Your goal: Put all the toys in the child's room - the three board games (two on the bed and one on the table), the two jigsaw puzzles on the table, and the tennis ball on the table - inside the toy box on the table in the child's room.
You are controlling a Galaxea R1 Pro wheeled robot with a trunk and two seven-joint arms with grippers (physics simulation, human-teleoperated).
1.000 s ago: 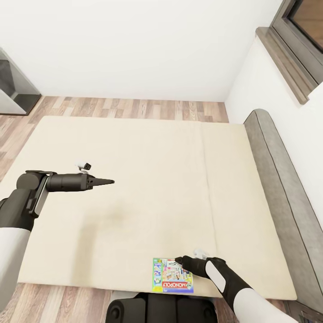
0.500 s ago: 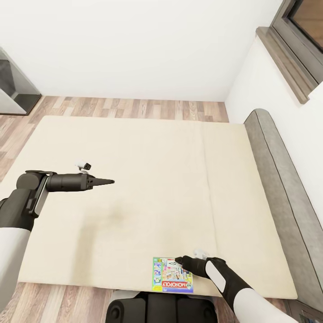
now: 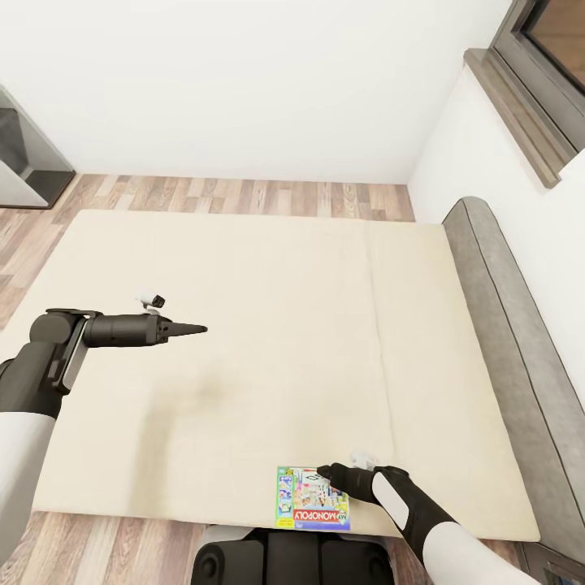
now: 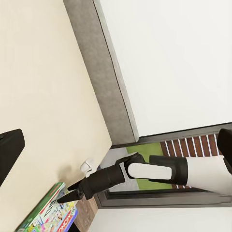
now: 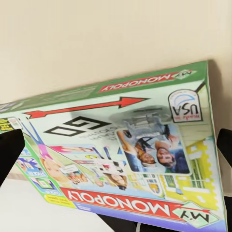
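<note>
**Me:** Reaching for the board game point(image 3: 313, 498) with my right tool point(image 3: 323, 471), that's the step in hand as I judge it. The box lies flat on the bed point(image 3: 268, 325), right at the near edge of the mattress, just in front of my base.

**You:** Why go in so low and flat?

**Me:** The box is thin and lies flush on the mattress, so nothing stands up to grab from above. I think the lip over the bed's edge is the only place one finger could get under while the other goes over. That's why the right forearm comes in from the headboard point(image 3: 508, 349) side, nearly level, tips over the box's printed top.

**You:** Is the tool holding it?

**Me:** Not that I can see. In the right wrist view the two fingers point(image 5: 10, 154) sit dark at either side of the picture with the box point(image 5: 125, 159) between and beyond them, so they stand spread wide, not yet pressing on it.

**You:** And the left?

**Me:** My left arm is stretched level over the mattress, well apart from the box, carrying nothing. The left tool point(image 3: 195, 329) tapers to one sharp point from the head view, so it looks pressed together. The left wrist view also catches the right arm point(image 4: 145, 171) pointing at the box's corner point(image 4: 48, 215).
</note>
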